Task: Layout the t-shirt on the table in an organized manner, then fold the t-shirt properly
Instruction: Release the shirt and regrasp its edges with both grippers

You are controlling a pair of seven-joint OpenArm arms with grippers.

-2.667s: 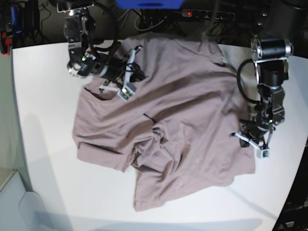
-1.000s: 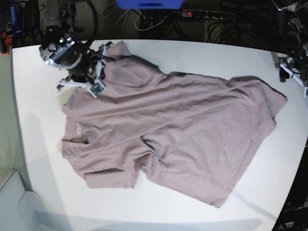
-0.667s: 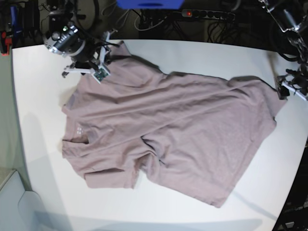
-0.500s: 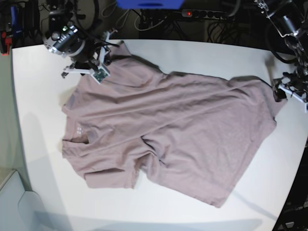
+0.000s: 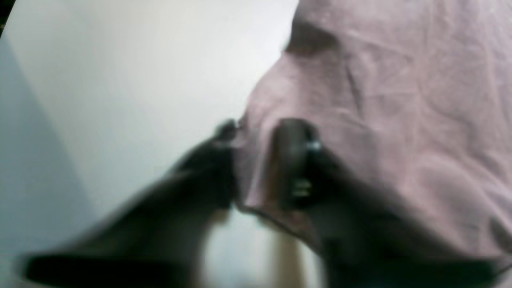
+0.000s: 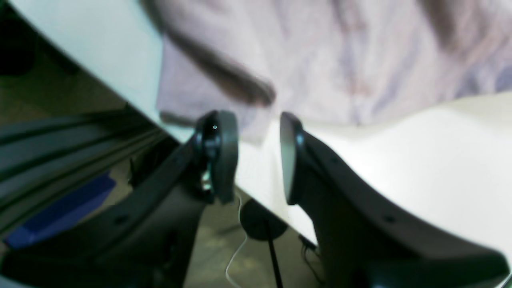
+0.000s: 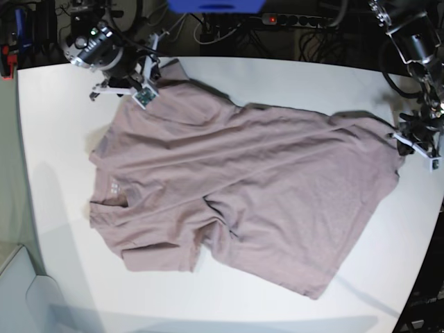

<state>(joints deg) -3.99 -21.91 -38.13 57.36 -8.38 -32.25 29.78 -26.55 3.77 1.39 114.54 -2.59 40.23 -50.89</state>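
Observation:
The mauve t-shirt (image 7: 243, 187) lies spread and wrinkled on the white table (image 7: 62, 173), collar toward the left and hem toward the right. My left gripper (image 7: 415, 142) is at the shirt's far right corner. In the left wrist view the left gripper (image 5: 260, 164) is closing on a fold of the t-shirt (image 5: 400, 100) just above the table (image 5: 140, 80). My right gripper (image 7: 132, 87) sits at the shirt's top left sleeve. In the right wrist view the right gripper (image 6: 258, 160) stands open, with the t-shirt (image 6: 320, 60) edge just beyond its tips near the table (image 6: 400, 152) edge.
Behind the table's far edge are a power strip (image 7: 298, 21), tangled cables and a blue object (image 7: 215, 5). The table edge curves away at the lower right, close to my left arm. A pale grey surface (image 7: 14, 291) lies at the lower left.
My left gripper moved to the shirt's right corner and began closing on the fabric. My right gripper shifted slightly toward the table's back edge. The shirt stays spread.

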